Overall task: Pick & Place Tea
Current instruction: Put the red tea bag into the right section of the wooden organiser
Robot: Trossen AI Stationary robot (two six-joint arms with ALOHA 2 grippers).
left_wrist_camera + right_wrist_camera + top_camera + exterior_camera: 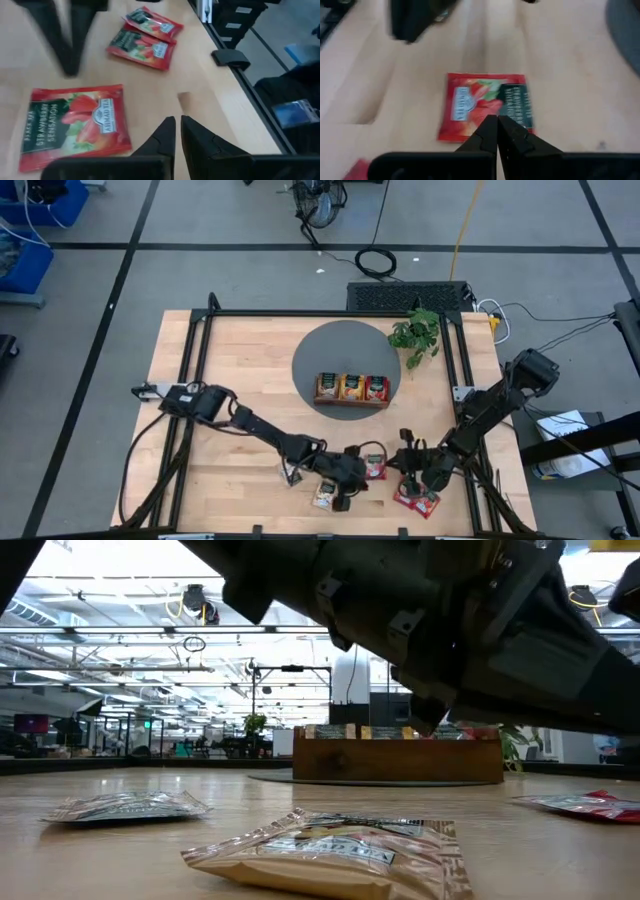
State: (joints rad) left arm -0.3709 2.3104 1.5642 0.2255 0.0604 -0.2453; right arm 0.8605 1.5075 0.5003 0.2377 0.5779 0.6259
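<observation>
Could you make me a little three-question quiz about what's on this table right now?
1. True or false: the wooden tray sits on the dark round mat.
2. Which colour is the sachet lying between the left gripper and the right gripper? A) red B) blue C) black
3. Fill in: the fingers of both grippers are ____.

Key: 1 true; 2 A; 3 shut, neither holding anything.

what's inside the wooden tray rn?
The wooden tray holds upright tea sachets in all three compartments: pale at one end, orange in the middle, red at the other. How many stand in each stack cannot be seen; the front ones cover the rest.
</observation>
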